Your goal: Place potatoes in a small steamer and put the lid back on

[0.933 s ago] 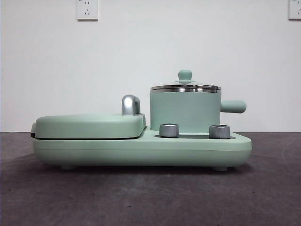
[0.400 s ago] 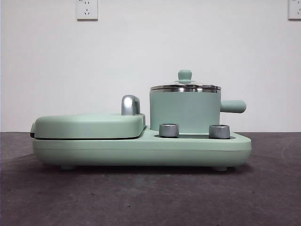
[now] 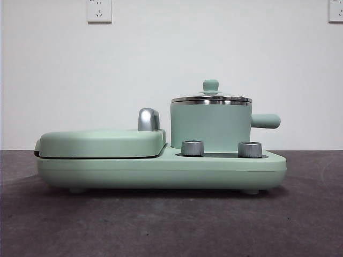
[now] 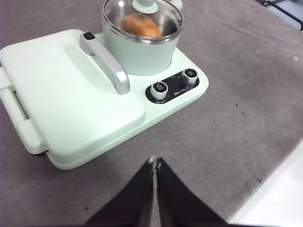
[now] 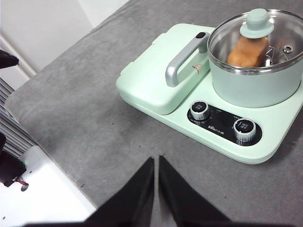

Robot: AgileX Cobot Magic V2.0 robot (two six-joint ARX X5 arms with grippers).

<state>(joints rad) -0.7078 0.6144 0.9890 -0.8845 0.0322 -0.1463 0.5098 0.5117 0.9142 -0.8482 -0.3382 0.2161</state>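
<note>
Although nothing was in our grip, the potato (image 4: 140, 25) already lay inside the small steamer (image 3: 210, 126), showing orange-brown through the glass in both wrist views. The lid (image 3: 211, 98) sat level on the steamer's steel rim, its mint-green knob upright at the centre, with no gap that we could make out from the front. The steamer stood on the green cooker base (image 3: 161, 170), behind the two chrome dials (image 5: 221, 120), with its stubby side handle pointing away from the flat griddle cover (image 4: 61, 99) and that cover's chrome handle (image 5: 182, 59). The cooker itself rested on the grey table (image 3: 171, 225), well in from the edges we could see.

Our left hand (image 4: 155, 163) hovered over bare table near the cooker's griddle side, jaws closed together and empty. Our right hand (image 5: 156, 161) hung likewise on the pot side, jaws shut on nothing, clear of everything.

We judged both parts of the task done, so the step in hand was simply to finish cleanly. Doing that well meant keeping both hands high and apart from the cooker, not brushing the knob or the chrome handle, and confirming that the lid's rim met the pot all round. Any retreat should go up and away from the cooker, since a nudge might tilt the lid.
</note>
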